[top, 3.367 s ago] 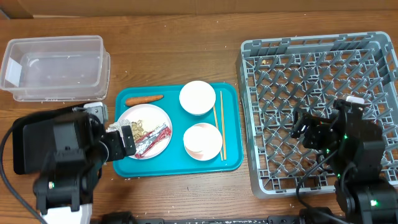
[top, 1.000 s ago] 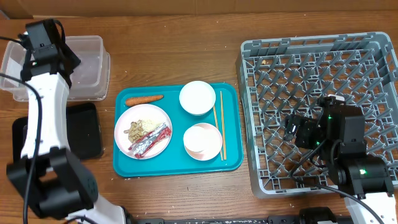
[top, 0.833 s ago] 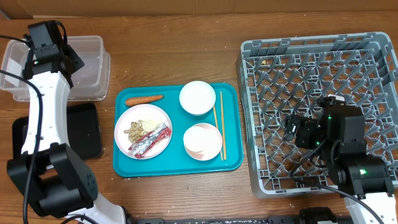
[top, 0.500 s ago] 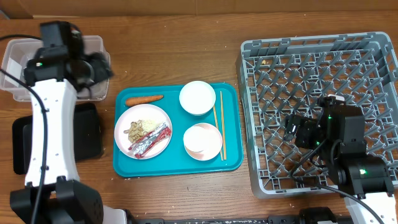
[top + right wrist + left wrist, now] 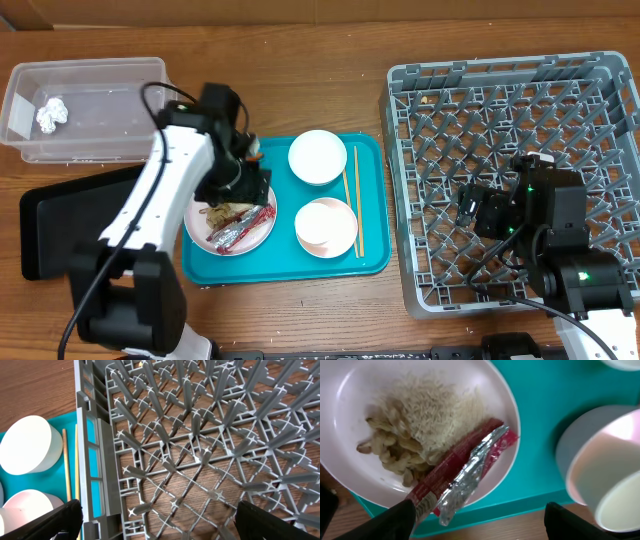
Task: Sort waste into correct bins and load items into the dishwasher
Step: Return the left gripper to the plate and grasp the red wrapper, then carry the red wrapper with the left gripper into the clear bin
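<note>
Look far left first: find the clear tub (image 5: 120,110) with the crumpled paper ball (image 5: 50,113) lying inside, so done with that bit of waste. Just below, see the black tray (image 5: 50,240), with nothing in it that shows.

Move on to the left gripper (image 5: 480,520), hanging right over the white plate (image 5: 350,395) on the teal tray (image 5: 535,390), fingers (image 5: 395,517) spread wide and holding nothing. Seems ready to go for the red wrapper (image 5: 465,465), lying on the plate and touching the beige food scraps (image 5: 415,425).

Could go wrong here:
- May pinch scraps along with the wrapper and carry them to the wrong bin, or push rice crumbs off the plate.
- Could slip off the flat, shiny foil and come up with nothing.
- Might bump the pinkish bowl (image 5: 600,475) just beside the plate if aimed too far over.

Can only see a tiny bit of the carrot (image 5: 255,149), peeking out by the arm. Next, spot the white bowl (image 5: 318,157) and the chopsticks (image 5: 352,200), not yet loaded.

Far right, find the right gripper (image 5: 160,522) spread wide and empty, hanging over the grey dish rack (image 5: 200,435), with no dishes in it.
</note>
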### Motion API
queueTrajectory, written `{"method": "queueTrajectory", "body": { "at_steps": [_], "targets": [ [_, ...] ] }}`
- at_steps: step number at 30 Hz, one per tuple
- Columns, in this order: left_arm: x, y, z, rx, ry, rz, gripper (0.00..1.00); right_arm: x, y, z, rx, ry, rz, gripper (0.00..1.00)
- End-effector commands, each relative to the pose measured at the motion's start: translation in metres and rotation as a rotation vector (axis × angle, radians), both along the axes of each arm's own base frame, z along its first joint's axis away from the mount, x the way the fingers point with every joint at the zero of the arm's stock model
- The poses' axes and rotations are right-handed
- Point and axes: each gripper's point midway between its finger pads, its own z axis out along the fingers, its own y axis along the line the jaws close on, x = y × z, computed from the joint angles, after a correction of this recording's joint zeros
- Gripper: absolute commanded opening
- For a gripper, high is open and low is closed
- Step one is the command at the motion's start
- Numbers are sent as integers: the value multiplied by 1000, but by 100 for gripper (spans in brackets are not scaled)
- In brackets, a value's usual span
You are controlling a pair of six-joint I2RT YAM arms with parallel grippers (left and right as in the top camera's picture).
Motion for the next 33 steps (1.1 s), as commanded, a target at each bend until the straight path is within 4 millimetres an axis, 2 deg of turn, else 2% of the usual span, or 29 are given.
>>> {"method": "queueTrajectory", "body": {
  "at_steps": [1, 8, 11, 14, 15, 16, 17, 19, 22, 26, 30, 33],
  "targets": [
    [-6, 8, -22, 75, 31, -62, 83, 3, -1, 11, 2, -30, -2, 100],
    [-19, 10, -54, 92, 120, -66, 77, 3, -1, 10, 2, -25, -2, 100],
    [-18, 10, -62, 93, 135, -65, 63, 2, -1, 9, 1, -23, -2, 100],
    [-17, 10, -65, 95, 137, -63, 40, 2, -1, 9, 1, -23, -1, 100],
    [-17, 10, -64, 96, 136, -64, 32, 2, -1, 9, 2, -23, -2, 100],
    [-15, 10, -62, 99, 130, -64, 16, 2, -1, 10, 2, -24, -2, 100],
    [-14, 10, -62, 98, 126, -64, 6, 2, -1, 10, 2, -24, -2, 100],
    [-10, 10, -59, 100, 114, -62, 4, 2, -1, 10, 1, -24, -1, 100],
    [-5, 10, -49, 100, 107, -60, 4, 2, -1, 9, 1, -23, -1, 100],
    [7, 12, -23, 97, 89, -46, 4, 2, -1, 9, 1, -23, -1, 100],
    [26, 18, 18, 90, 31, -19, 4, 2, -1, 9, 1, -21, -1, 100],
    [47, 30, 48, 100, -52, 29, 4, 1, -1, 8, 0, -16, -2, 100]
  ]
}}
